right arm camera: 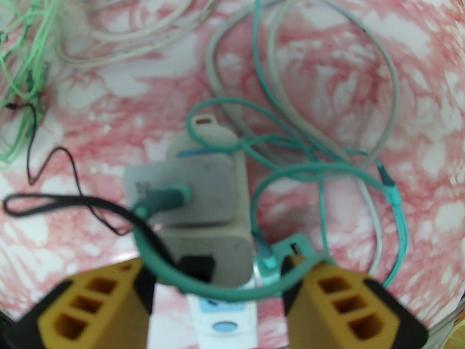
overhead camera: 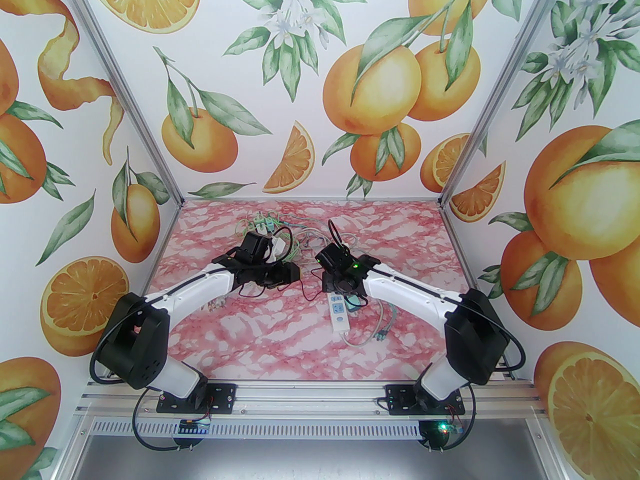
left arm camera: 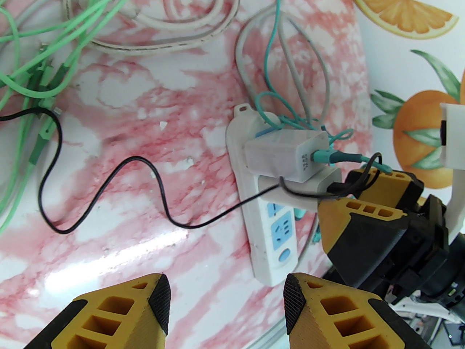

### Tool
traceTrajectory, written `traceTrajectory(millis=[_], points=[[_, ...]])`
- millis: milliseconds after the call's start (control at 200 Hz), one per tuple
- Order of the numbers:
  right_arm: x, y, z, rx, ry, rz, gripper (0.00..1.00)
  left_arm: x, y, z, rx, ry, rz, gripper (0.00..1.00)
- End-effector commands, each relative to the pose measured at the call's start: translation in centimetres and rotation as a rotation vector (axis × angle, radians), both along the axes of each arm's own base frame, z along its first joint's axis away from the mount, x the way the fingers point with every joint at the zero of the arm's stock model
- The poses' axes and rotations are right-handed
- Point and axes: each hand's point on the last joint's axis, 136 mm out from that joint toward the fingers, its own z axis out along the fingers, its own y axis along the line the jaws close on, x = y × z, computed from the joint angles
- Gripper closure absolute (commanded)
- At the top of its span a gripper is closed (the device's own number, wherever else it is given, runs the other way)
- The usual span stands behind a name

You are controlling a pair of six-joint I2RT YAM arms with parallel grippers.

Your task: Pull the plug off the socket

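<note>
Right claw (right arm camera: 216, 266) seemingly open, straddling plug (right arm camera: 218, 242).

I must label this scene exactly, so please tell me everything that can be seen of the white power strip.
The power strip is a long white bar, plastic by its look, lying flat on the pink marbled table. One end has a small hanging tab; toward the other end are free blue-faced sockets and a round blue button. Two white adapters are plugged in next to each other: the adapter nearer the tab carries a teal cable, the other adapter a black cable.
</note>
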Motion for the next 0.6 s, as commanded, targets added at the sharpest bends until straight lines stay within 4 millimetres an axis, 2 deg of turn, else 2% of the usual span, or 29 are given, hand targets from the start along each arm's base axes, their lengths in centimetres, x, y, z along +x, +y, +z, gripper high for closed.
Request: traceTrajectory(millis=[0,145,260,595], points=[[1.0,0.8,-1.0,-0.001,0.003,0.031,0.38,-0.1,-1.4,0.6,-0.037,-0.013,-0.021,0.43],[1.4,1.0,-1.9,-0.012,0.027,0.033,0.37,-1.1,-2.1,0.1,-0.041,0.005,-0.03,0.44],[1.3,1.4,-1.9,0.01,0.032,0.044,0.36,-1.7,-2.2,-0.3,-0.037,0.015,-0.029,0.44],[0.9,2.1,0.1,0.058,0.002,0.055,0.36,-1.7,-1.3,0.2,-0.018,-0.004,-0.004,0.44]])
